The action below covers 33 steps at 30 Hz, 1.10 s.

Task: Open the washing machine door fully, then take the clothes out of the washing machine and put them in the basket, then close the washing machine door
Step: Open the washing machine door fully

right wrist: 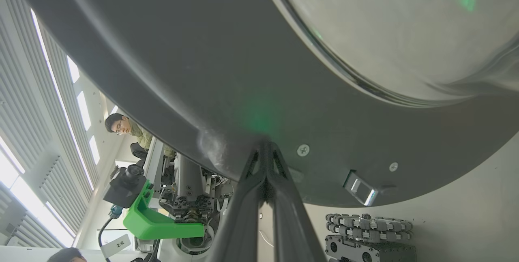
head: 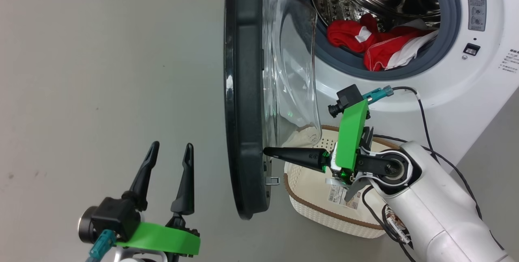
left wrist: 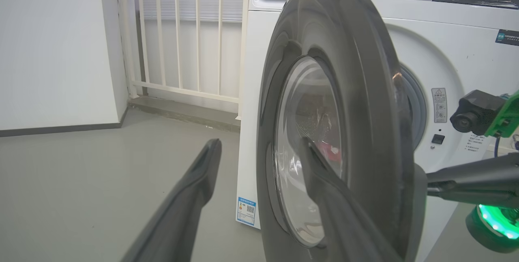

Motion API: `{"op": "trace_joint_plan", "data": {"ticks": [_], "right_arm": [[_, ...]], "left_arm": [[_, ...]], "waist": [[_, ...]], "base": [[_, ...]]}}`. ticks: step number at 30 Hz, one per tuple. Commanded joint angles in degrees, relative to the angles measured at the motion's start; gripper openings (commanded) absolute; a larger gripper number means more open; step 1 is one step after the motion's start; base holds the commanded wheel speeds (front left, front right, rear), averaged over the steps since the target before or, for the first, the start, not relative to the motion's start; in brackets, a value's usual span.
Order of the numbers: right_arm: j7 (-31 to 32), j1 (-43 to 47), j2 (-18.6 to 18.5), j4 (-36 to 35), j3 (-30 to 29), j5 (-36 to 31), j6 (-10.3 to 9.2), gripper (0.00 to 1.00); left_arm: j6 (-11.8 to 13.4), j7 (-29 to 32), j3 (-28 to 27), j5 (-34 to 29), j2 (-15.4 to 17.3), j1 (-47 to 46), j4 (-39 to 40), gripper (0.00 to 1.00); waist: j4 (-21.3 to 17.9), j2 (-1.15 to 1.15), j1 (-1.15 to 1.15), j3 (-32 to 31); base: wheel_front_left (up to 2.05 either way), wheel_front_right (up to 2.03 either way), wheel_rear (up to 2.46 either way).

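Observation:
The washing machine door (head: pixel 243 91) stands swung out edge-on, its clear glass bowl (head: pixel 290 67) facing the drum. My right gripper (head: pixel 267 151) is shut, its joined tip pressed against the door's inner black rim (right wrist: pixel 259 104). Red and white clothes (head: pixel 375 45) lie in the steel drum of the white washing machine (head: pixel 466 91). The cream basket (head: pixel 320 197) sits on the floor under the door opening, partly behind my right arm. My left gripper (head: pixel 170 152) is open and empty at the lower left, outside the door (left wrist: pixel 336 104).
Bare grey floor (head: pixel 101 71) spreads left of the door. A cream railing (left wrist: pixel 182 35) and white wall stand left of the machine. A black cable (head: pixel 421 112) runs along my right arm. A person (right wrist: pixel 129 130) shows beyond the door in the right wrist view.

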State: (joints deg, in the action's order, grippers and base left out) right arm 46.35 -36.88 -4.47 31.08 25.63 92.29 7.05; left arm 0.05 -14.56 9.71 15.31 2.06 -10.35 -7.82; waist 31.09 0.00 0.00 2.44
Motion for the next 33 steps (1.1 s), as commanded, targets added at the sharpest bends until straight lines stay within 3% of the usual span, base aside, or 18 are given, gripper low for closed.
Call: {"op": "trace_joint_plan", "data": {"ticks": [1, 8, 10, 11, 12, 17, 23, 27, 30, 33], "right_arm": [[-0.4, -2.2, 1.6, -1.3, 1.1, 0.5, 0.44, 0.0], [-2.6, -1.5, 1.4, -1.3, 0.8, -0.2, 0.44, 0.0], [-4.3, -0.9, 0.8, -1.7, 0.5, -1.5, 0.44, 0.47], [-5.4, -0.5, 0.3, -2.1, 0.4, -2.4, 0.44, 0.83], [-6.7, -0.1, -0.4, -2.6, 0.4, -3.5, 0.44, 1.0], [-15.4, 2.4, -4.4, -7.2, 1.3, -10.0, 0.44, 1.0], [-33.0, 6.1, -10.9, -12.1, 6.9, -21.5, 0.44, 1.0], [-46.2, 8.1, -14.4, -10.5, 10.9, -28.2, 0.44, 1.0], [-57.5, 9.0, -15.8, -5.3, 12.5, -34.2, 0.44, 1.0], [-59.9, 9.6, -15.8, -2.8, 12.2, -36.3, 0.44, 1.0]], "left_arm": [[0.4, -0.4, -2.1, 0.4, 0.8, -0.4, 1.7, 1.0], [0.1, -0.4, -2.1, 0.0, 0.8, -0.2, 0.9, 1.0], [-0.2, -0.4, -2.1, 0.0, 0.8, -0.2, 0.4, 1.0], [-0.3, -0.4, -2.1, 0.1, 0.8, -0.1, 0.2, 1.0], [-0.4, -0.4, -2.1, 0.1, 0.8, -0.1, 0.0, 1.0], [-0.9, -0.4, -2.3, 0.4, 0.8, -0.2, -0.9, 1.0], [-1.6, -0.4, -2.6, 0.6, 0.8, -0.3, -1.8, 1.0], [-2.1, -0.4, -3.0, 0.2, 0.8, 0.1, -2.1, 1.0], [-2.2, -0.4, -3.5, -0.5, 0.8, 0.5, -1.7, 1.0], [-2.3, -0.4, -3.7, -0.7, 0.8, 0.7, -1.2, 1.0]], "waist": [[0.0, 0.0, 0.0, 0.0], [-0.3, 0.0, 0.0, -0.7], [-0.5, 0.0, 0.0, -1.0], [-0.6, 0.0, 0.0, -1.1], [-0.6, 0.0, 0.0, -1.2], [-0.9, 0.0, 0.0, -1.3], [-1.2, 0.0, 0.0, -1.8], [-1.4, 0.0, 0.0, -2.3], [-1.5, 0.0, 0.0, -2.6], [-1.6, 0.0, 0.0, -2.8]], "base": [[0.0, 0.0, 0.0], [0.0, 0.0, 0.0], [0.0, 0.0, 0.0], [0.0, 0.0, 0.0], [0.0, 0.0, 0.0], [0.0, 0.0, 0.0], [0.0, 0.0, 0.0], [0.0, 0.0, 0.0], [0.0, 0.0, 0.0], [0.0, 0.0, 0.0]]}}
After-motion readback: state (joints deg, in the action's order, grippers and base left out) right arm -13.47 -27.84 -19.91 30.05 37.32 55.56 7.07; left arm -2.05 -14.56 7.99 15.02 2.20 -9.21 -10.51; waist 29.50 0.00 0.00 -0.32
